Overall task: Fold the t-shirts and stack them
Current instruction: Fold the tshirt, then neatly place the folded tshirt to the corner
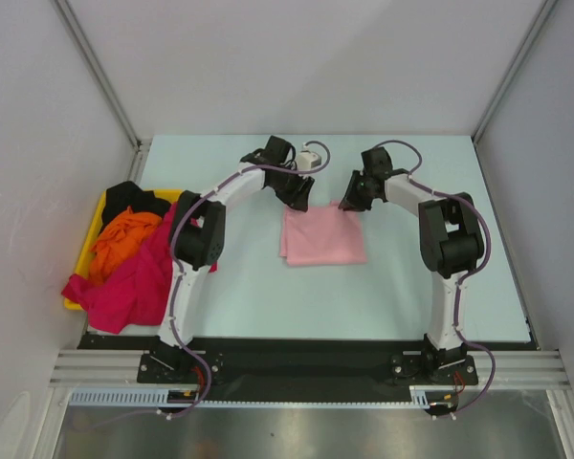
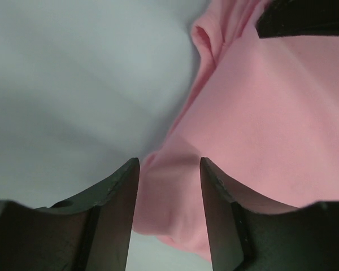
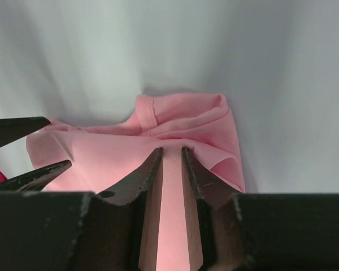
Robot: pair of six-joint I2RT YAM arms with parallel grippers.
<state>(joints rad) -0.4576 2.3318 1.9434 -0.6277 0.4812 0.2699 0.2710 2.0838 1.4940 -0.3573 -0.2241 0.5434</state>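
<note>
A light pink t-shirt (image 1: pixel 323 239) lies folded into a rectangle at the table's middle. My left gripper (image 1: pixel 301 196) hovers at its far left corner. In the left wrist view this gripper (image 2: pixel 169 161) stands open, with the pink corner (image 2: pixel 175 197) lying loose between the fingers. My right gripper (image 1: pixel 349 203) is at the far right corner. In the right wrist view it (image 3: pixel 172 149) is slightly open, with the pink t-shirt (image 3: pixel 181 118) loose between its fingers, and the cloth bunches at its tips. Magenta-red (image 1: pixel 124 287), orange (image 1: pixel 124 237) and black (image 1: pixel 134 196) t-shirts lie heaped at the left.
A yellow tray (image 1: pixel 96 218) holds the heap of shirts at the table's left edge, and the magenta one spills over its near side. White walls close in the back and both sides. Both arms arch over the table's middle.
</note>
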